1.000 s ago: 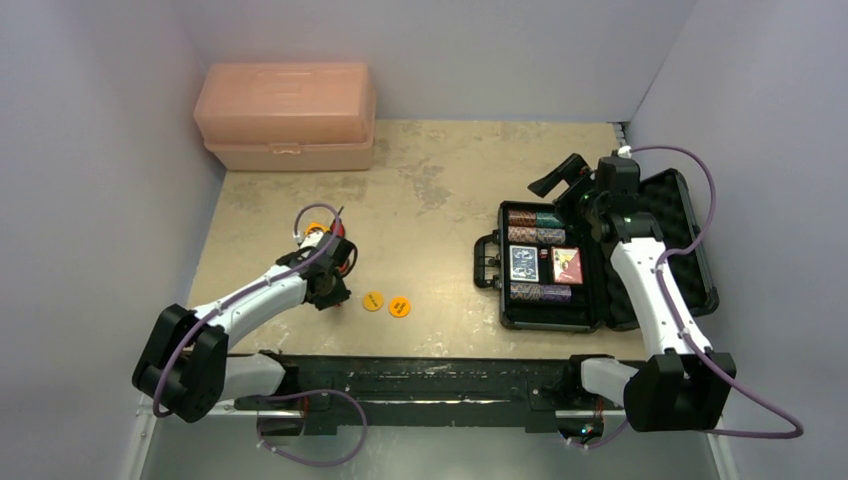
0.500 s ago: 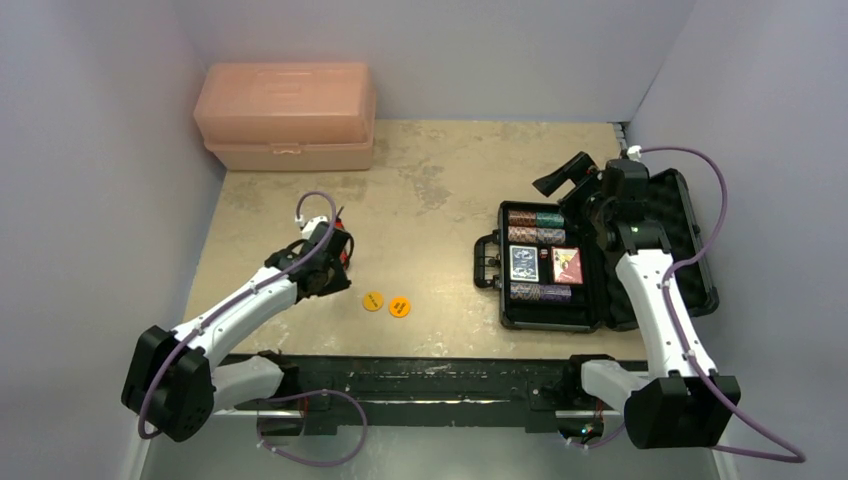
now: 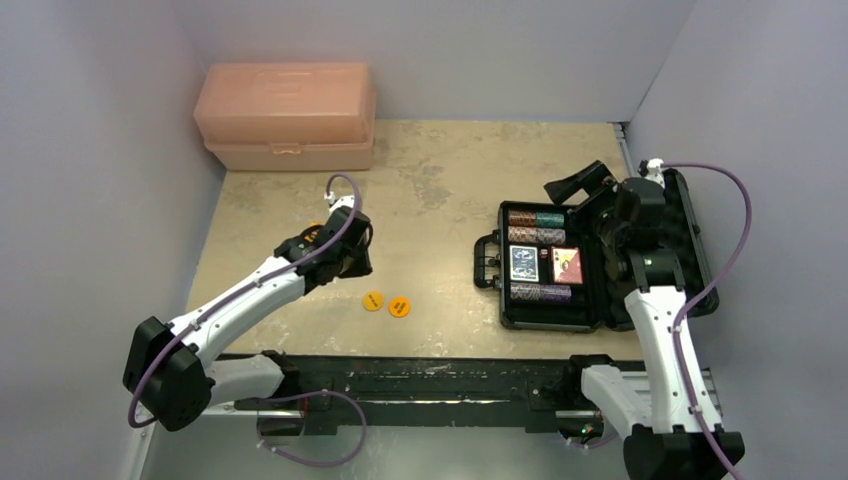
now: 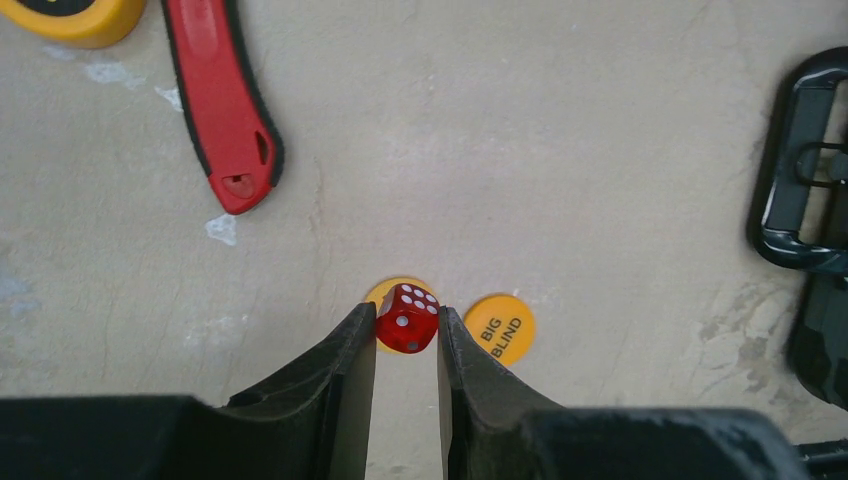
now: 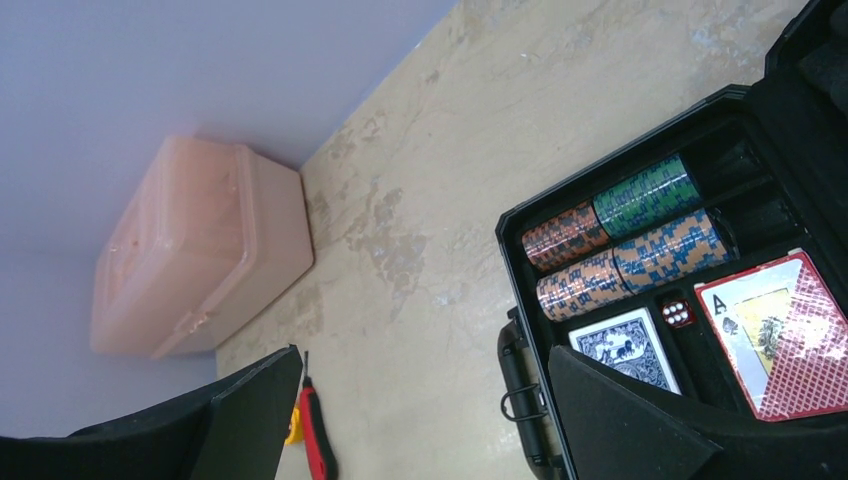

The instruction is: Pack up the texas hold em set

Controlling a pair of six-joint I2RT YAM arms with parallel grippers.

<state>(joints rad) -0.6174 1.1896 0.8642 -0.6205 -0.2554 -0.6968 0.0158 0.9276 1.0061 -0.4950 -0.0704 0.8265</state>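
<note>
- The two orange discs (image 3: 373, 300) (image 3: 399, 306) lie nearest to the bases. They are flat on the table (image 3: 440, 200), just beside each other, and one reads "BIG BLIND" (image 4: 500, 328).
- Just above them hangs my left gripper (image 4: 405, 325). Its fingers are pressed on a red die (image 4: 407, 318), one on each side, and I judge that the die is off the table.
- So the step in hand is carrying this die to the case. The discs are not yet packed.
- To the right the black case (image 3: 502, 270) lies open, well apart from the left gripper. Its handle (image 3: 485, 260) points toward the discs.
- Inside I see the striped chips (image 5: 625, 240), a blue deck (image 5: 628, 345), a red deck (image 5: 790, 330) and another die (image 5: 678, 311) in a small pocket between them.
- My right gripper (image 5: 430, 420) hovers over the far part of the case with its fingers wide apart and nothing between them.
- The next move calls for a level sweep to the right and a release over that small pocket. I think the pocket is narrow, so the aim must be good.
- Farther left are a red knife (image 4: 222, 110) and a yellow tape measure (image 4: 75, 12), and farthest is the peach toolbox (image 3: 288, 115). I leave these alone.
</note>
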